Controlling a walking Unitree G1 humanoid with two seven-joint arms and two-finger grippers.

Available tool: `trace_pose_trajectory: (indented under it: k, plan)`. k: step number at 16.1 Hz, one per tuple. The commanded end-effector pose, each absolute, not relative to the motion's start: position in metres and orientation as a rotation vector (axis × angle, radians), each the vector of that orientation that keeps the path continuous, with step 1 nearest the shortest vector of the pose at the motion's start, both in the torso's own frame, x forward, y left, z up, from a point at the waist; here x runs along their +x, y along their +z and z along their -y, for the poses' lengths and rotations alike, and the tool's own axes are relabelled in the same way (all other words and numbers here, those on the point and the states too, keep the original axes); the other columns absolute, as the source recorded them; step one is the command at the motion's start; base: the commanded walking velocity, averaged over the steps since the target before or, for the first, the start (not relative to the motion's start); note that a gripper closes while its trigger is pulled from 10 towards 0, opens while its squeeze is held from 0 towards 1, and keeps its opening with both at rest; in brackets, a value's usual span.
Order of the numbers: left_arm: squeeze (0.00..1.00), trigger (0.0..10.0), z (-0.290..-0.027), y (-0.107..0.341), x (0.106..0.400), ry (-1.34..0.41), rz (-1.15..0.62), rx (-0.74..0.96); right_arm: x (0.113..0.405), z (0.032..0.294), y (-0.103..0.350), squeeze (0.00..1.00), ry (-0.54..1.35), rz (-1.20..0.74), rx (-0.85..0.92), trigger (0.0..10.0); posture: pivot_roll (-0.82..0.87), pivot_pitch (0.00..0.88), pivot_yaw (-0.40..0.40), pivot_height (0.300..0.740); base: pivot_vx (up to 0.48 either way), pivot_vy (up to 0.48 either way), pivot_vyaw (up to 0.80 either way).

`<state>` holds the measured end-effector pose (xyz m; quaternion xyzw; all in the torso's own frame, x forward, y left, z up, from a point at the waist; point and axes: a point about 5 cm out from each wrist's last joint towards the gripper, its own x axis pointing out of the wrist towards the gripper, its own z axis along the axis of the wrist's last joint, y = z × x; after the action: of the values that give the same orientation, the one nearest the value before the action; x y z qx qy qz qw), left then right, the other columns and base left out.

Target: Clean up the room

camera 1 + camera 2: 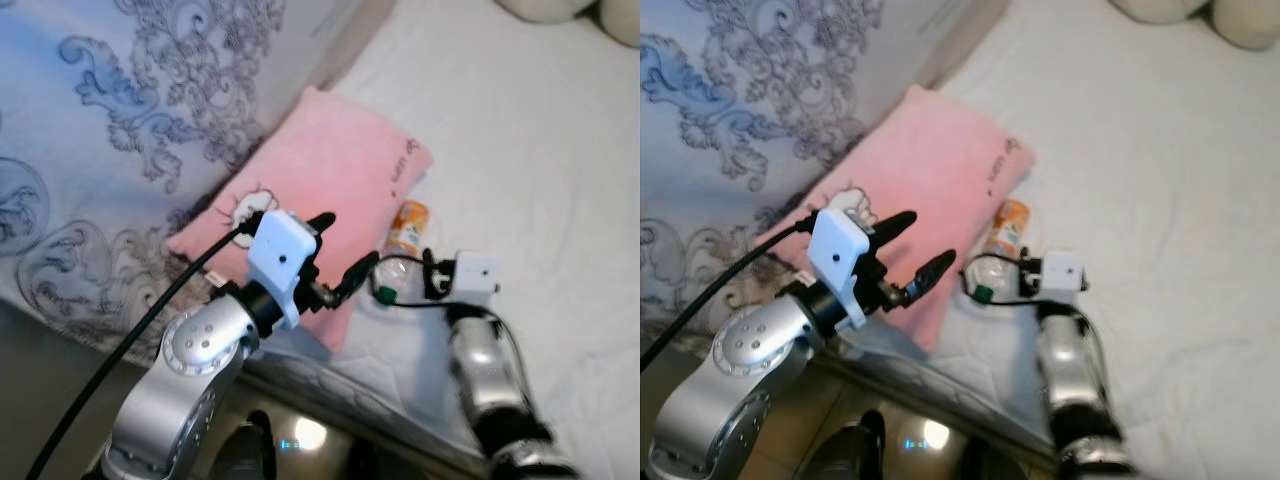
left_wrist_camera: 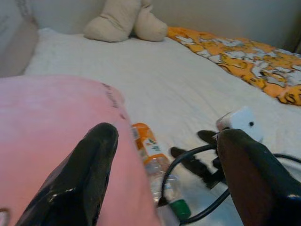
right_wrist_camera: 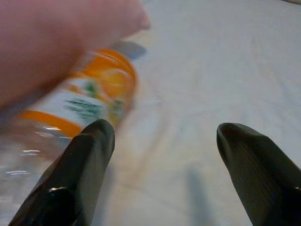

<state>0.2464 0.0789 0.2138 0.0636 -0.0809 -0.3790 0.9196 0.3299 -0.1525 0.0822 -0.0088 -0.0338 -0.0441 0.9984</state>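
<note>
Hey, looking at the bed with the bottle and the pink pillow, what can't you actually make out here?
- Bottle: its label text is too small in the head views and blurred in the right wrist view.
- Pillow: its printed picture is partly hidden by the left pincer.
- Patterned blanket: cut off by the left wrist view's edge.
- Right pincer: its open fingers blur against the sheet.

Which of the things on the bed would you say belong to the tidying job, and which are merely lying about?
Job: plastic bottle lying beside the pillow; right gripper, open, at it; left gripper, open, over the pillow.

Lying about: pink pillow, plush toy, orange blanket.
</note>
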Motion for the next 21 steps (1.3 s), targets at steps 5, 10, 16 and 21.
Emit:
trace_pose_trajectory:
  k: [5, 10, 16, 21]
  plan:
    - [0.00, 10.0, -0.076, 0.210, 0.248, -0.803, 0.155, 0.169, 0.343, 0.105, 0.076, 0.00, 0.010, -0.087, 0.295, 10.0, 0.39, 0.313, -0.059, 0.740, 0.000, 0.000, 0.00]
    - [0.00, 10.0, -0.082, 0.210, 0.249, -0.771, 0.161, 0.206, 0.354, 0.092, 0.071, 0.00, -0.003, -0.258, 0.533, 10.0, 0.43, 0.289, -0.065, 0.740, 0.000, 0.000, 0.00]
    - [0.00, 10.0, -0.084, 0.213, 0.260, -0.758, 0.188, 0.238, 0.346, 0.090, 0.050, 0.00, -0.044, -0.461, 0.711, 0.0, 0.42, 0.237, -0.070, 0.740, 0.000, 0.000, 0.00]
    - [0.00, 10.0, -0.077, 0.216, 0.271, -0.785, 0.217, 0.247, 0.342, 0.097, 0.043, 0.00, -0.074, -0.530, 0.715, 0.0, 0.39, 0.210, -0.055, 0.740, 0.000, 0.000, 0.00]
